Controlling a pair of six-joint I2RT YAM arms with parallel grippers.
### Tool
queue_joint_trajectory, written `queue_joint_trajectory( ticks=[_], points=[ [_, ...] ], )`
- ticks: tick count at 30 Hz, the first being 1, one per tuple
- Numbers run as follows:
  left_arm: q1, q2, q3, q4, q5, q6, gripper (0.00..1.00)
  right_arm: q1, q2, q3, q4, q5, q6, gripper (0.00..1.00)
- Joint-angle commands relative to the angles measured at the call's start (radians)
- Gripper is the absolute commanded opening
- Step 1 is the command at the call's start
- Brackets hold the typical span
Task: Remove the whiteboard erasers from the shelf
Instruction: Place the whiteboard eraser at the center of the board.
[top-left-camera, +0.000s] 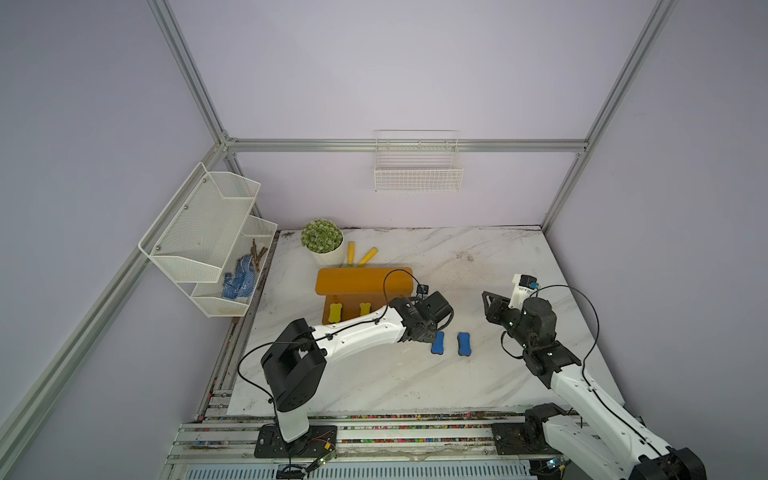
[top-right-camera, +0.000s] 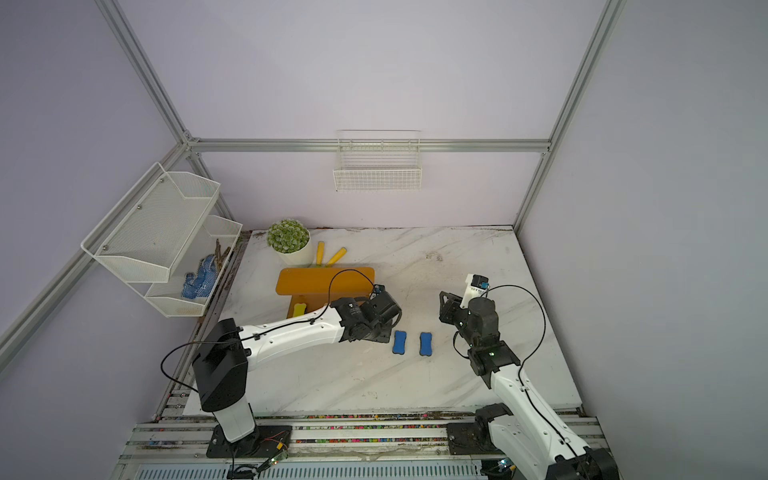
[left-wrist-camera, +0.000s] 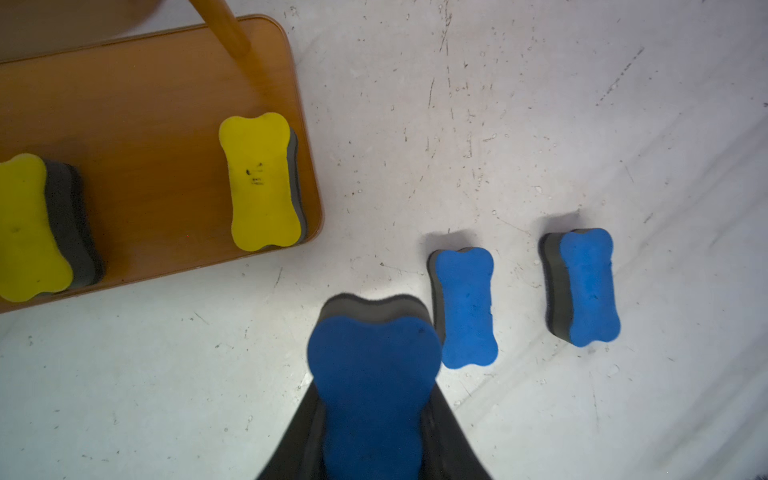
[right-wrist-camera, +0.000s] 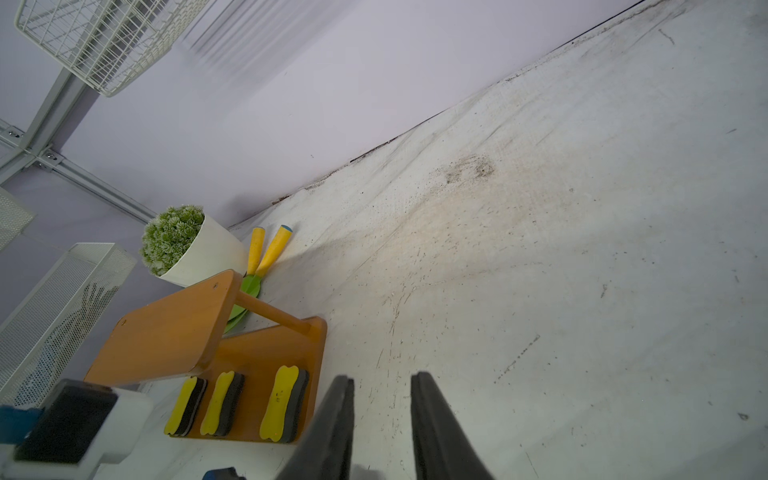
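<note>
between the fingers (left-wrist-camera: 446, 432) of my left gripper (left-wrist-camera: 374, 399) there's a blue eraser (left-wrist-camera: 374, 361), pinched from both sides, blue face to the wrist camera and dark base behind it. it looks lifted clear of the table (left-wrist-camera: 540, 124), past the shelf's corner and just beside two more blue erasers (left-wrist-camera: 467, 307). those two lie flat on the table, side by side and not touching. so all three blues are off, and by my reckoning this one only needs setting down next to the pair.

further out is the shelf (right-wrist-camera: 166, 328). the upper tier shows nothing on it, and the lower tier (right-wrist-camera: 266, 353) carries three yellow erasers (right-wrist-camera: 284, 403) in a row, yellow side up.

on the other side, my right gripper (right-wrist-camera: 382, 380) has its fingers (right-wrist-camera: 428, 415) a little apart with nothing between them, only table showing through the gap. in both top views it hovers well apart from the shelf.

i'd call it half done: three off, three to go. the yellow ones sit in front of the upper tier, so i expect those reaches will come in from the front.
</note>
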Motion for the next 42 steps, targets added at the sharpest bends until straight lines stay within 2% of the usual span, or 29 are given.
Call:
queue_joint_trajectory(
  ticks=[1,9,26,33,42],
  points=[
    [-0.020,0.021,-0.016,0.066,-0.063,-0.041,0.00,0.002,-0.022,-0.015,0.003,0.013,-0.015,0.29],
    [-0.034,0.064,-0.070,0.148,-0.077,-0.073,0.00,0.003,-0.018,-0.021,0.010,0.002,-0.011,0.29],
    [-0.028,0.133,-0.067,0.140,-0.123,-0.113,0.00,0.002,-0.021,-0.035,0.032,-0.009,-0.007,0.29],
    [-0.027,0.165,-0.051,0.140,-0.102,-0.120,0.00,0.002,-0.020,-0.040,0.038,-0.018,-0.004,0.29],
    [-0.019,0.180,-0.038,0.137,-0.106,-0.119,0.06,0.003,-0.019,-0.043,0.045,-0.033,0.002,0.29]
  ],
)
